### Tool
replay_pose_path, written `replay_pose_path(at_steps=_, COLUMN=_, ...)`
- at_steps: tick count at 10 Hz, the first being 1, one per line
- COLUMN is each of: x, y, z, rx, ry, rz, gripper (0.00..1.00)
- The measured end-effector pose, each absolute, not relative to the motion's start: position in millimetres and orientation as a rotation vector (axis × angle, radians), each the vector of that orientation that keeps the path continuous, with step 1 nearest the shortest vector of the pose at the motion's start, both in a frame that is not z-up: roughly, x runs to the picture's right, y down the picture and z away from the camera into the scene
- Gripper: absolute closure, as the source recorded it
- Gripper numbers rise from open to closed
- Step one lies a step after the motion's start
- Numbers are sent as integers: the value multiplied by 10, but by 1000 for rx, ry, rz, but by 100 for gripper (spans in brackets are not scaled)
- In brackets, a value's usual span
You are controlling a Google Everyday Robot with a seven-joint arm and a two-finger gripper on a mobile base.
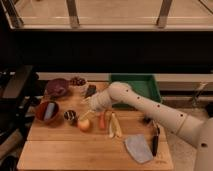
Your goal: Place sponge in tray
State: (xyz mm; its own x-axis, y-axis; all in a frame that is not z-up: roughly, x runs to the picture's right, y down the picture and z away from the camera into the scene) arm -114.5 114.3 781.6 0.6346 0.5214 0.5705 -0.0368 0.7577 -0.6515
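The sponge (48,111), a small pale blue-grey block, lies inside the red bowl (40,115) at the left of the wooden board. The green tray (137,83) stands at the back right of the board, partly hidden by my arm. My gripper (86,103) hangs over the board's middle left, right of the red bowl and just in front of a dark block (90,90). It is open with nothing in it. A gap of board separates it from the sponge.
A purple bowl (57,88) and a small bowl of dark bits (77,81) stand at the back left. A dark cup (71,116), a round fruit (84,125), a carrot (102,120) and a pale banana (115,126) lie mid-board. A grey-blue cloth (137,148) and knife (155,142) are front right.
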Motion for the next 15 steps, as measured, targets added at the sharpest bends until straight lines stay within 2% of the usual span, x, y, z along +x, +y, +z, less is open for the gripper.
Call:
replay_pose_path(at_steps=4, x=-1521, y=1180, z=7935, rx=-628, ry=-888, rz=346, gripper=35)
replay_pose_path(at_steps=10, x=-1879, y=1001, z=7982, rx=-599, ry=-939, rz=307, gripper=35)
replay_pose_path(at_steps=15, x=-2313, y=1015, z=8092, rx=-636, ry=-970, rz=271, gripper=35)
